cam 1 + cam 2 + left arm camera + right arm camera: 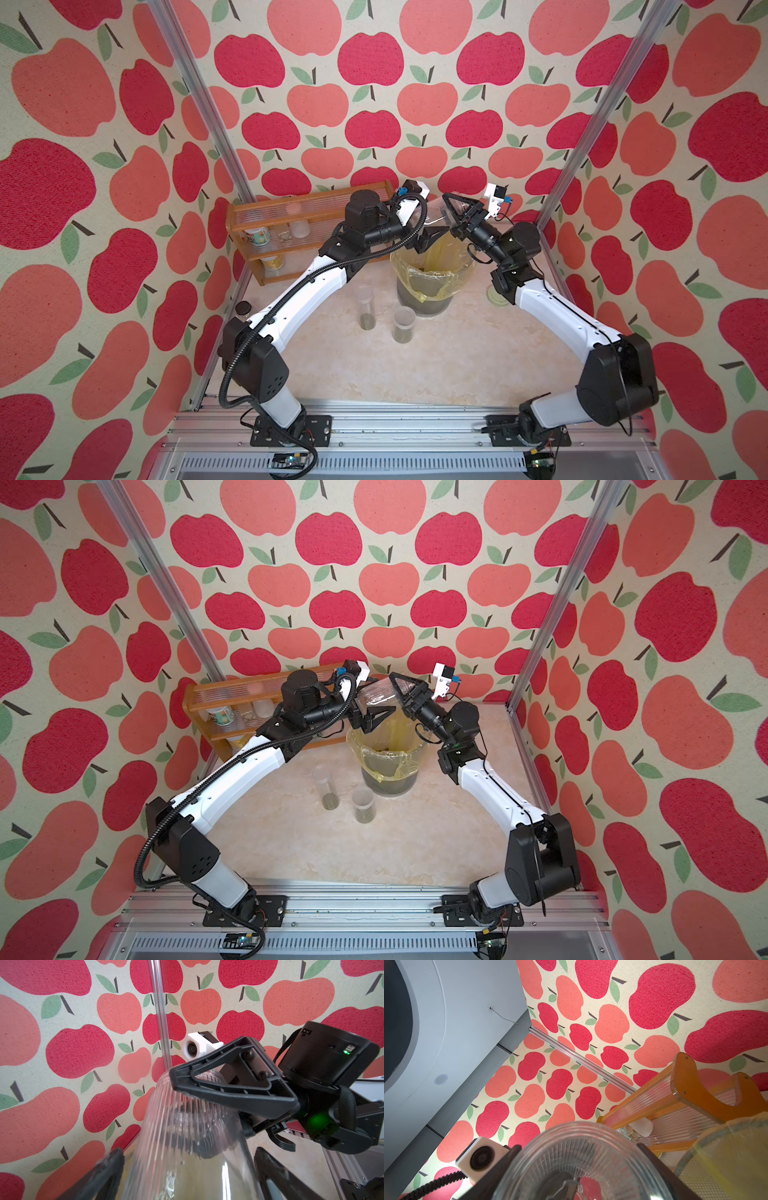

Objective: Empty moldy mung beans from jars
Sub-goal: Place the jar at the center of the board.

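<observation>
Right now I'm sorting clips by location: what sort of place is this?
Probably a robot test cell dressed up as a pantry corner: aluminium frame posts, apple-print fabric walls, and a stocked wooden rack near a lined bin.

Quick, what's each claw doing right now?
Left claw: open, gripping nothing.
Right claw: closed on the ribbed jar, tipped over the bin.
</observation>
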Robot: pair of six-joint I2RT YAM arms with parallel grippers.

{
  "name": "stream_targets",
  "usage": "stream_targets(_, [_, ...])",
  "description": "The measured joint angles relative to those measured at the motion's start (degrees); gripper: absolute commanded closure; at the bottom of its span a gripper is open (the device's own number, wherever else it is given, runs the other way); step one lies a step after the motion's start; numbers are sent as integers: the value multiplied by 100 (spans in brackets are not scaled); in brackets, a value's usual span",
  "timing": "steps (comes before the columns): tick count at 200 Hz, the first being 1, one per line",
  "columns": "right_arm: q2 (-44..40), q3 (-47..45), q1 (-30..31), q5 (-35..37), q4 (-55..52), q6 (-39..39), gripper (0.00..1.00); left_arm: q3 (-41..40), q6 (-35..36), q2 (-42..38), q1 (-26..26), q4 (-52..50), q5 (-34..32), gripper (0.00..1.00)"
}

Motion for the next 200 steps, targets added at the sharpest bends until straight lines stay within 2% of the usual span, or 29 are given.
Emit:
stream_targets(61, [0,0,-87,-31,-208,-63,47,24,0,61,-26,-199,-334,0])
stream_targets(98, [-63,0,-157,-31,-603,-426,47,20,-114,-31,24,-514,-518,0])
stream_targets(116, [-197,2,-205,-15,-999,-774,47,11,-271,-184,140,-660,-612,0])
stream_targets(157, [-647,254,-216,81,-2354,-1961,48,13,-560,-603,450,-894,-1283,0])
stream_targets(200, [-1104,608,-190,326,-3355,-2977,50,4,-723,-715,479,-894,-1495,0])
